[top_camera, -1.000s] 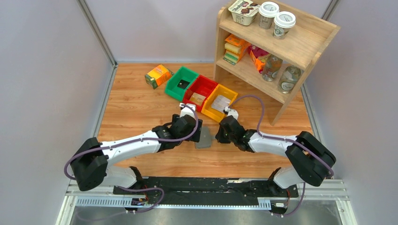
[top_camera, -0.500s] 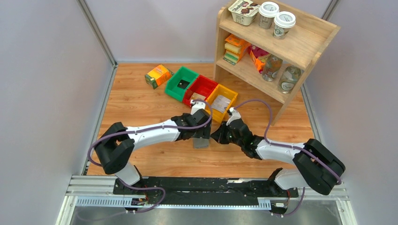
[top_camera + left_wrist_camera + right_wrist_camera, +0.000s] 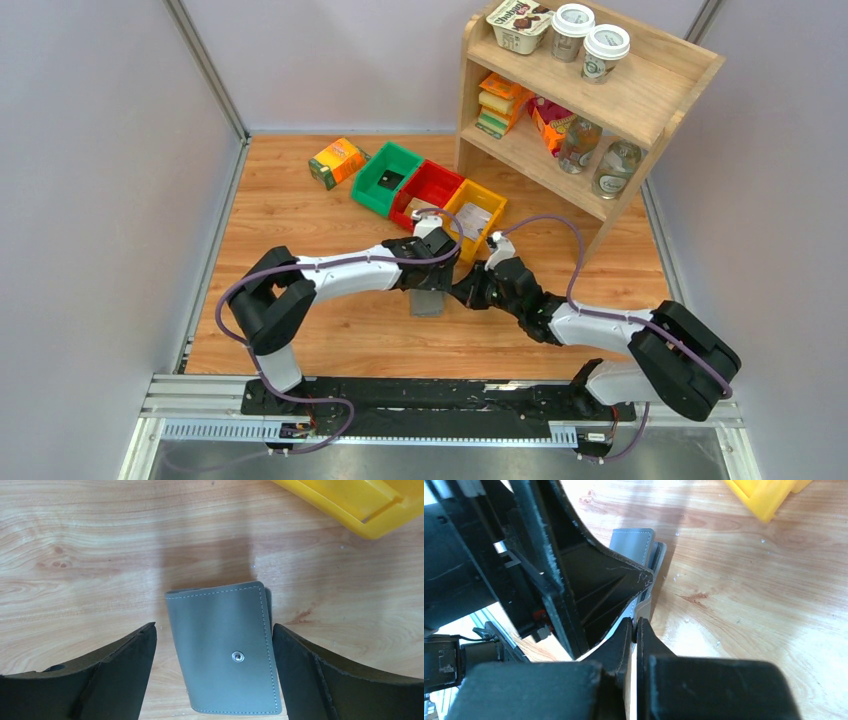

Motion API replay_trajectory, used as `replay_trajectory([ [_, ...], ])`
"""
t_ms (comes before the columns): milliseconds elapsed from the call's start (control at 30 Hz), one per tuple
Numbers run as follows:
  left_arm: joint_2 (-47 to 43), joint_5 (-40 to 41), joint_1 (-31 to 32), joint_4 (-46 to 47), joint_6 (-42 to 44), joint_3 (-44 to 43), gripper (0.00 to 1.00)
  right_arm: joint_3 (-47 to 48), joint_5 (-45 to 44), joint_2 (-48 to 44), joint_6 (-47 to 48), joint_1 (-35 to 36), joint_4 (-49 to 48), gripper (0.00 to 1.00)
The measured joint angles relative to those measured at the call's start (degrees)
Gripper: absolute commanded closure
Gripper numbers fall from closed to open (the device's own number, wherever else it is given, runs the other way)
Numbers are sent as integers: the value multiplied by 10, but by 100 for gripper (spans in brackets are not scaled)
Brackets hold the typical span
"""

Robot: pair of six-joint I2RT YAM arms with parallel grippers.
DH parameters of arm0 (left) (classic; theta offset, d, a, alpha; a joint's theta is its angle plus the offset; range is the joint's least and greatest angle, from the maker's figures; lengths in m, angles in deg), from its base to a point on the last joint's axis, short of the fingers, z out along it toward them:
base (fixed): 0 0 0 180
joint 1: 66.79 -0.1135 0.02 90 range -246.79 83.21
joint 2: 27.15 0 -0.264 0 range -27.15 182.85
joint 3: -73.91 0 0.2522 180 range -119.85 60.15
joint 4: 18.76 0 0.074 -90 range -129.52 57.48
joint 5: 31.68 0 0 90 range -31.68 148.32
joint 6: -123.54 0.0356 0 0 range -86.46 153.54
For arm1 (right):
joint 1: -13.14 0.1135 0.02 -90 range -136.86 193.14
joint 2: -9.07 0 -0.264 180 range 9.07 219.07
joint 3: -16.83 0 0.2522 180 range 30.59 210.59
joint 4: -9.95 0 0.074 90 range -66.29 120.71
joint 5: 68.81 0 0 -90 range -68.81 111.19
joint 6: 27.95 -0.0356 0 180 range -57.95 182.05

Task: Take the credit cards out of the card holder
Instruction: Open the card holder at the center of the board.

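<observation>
The grey card holder (image 3: 432, 300) lies closed on the wooden table, its snap stud facing up in the left wrist view (image 3: 225, 650). My left gripper (image 3: 214, 630) is open, with one finger on each side of the holder, just above it. My right gripper (image 3: 635, 622) is shut on the holder's grey snap tab (image 3: 644, 605) at its right edge. It sits right of the holder in the top view (image 3: 460, 292). No credit cards show at the holder; its inside is hidden.
Green (image 3: 372, 190), red (image 3: 412, 205) and yellow (image 3: 492, 200) bins stand just behind the holder, each with a small flat item inside. An orange-green carton (image 3: 337, 161) lies at the back left. A wooden shelf (image 3: 640, 95) with cups, bottles and packets stands at the back right.
My left arm has reached further right, bringing its gripper over the holder. My right gripper has risen a little, still at the holder's right edge. The holder has stayed in place.
</observation>
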Motion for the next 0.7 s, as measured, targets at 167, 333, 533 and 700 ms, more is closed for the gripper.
replay_trajectory([
  [167, 0, 0, -5, 1, -9, 3, 23, 0, -1, -9, 3, 0, -2, 100],
  [333, -20, 0, -6, 7, -18, 24, 39, -1, -5, -11, 7, 0, 3, 100],
  [533, -124, -2, -24, 20, -24, 98, 45, -1, -29, -34, 12, 3, 15, 100],
  [700, -175, -12, -34, 27, -35, 146, 52, -1, -50, -35, 12, 3, 27, 100],
])
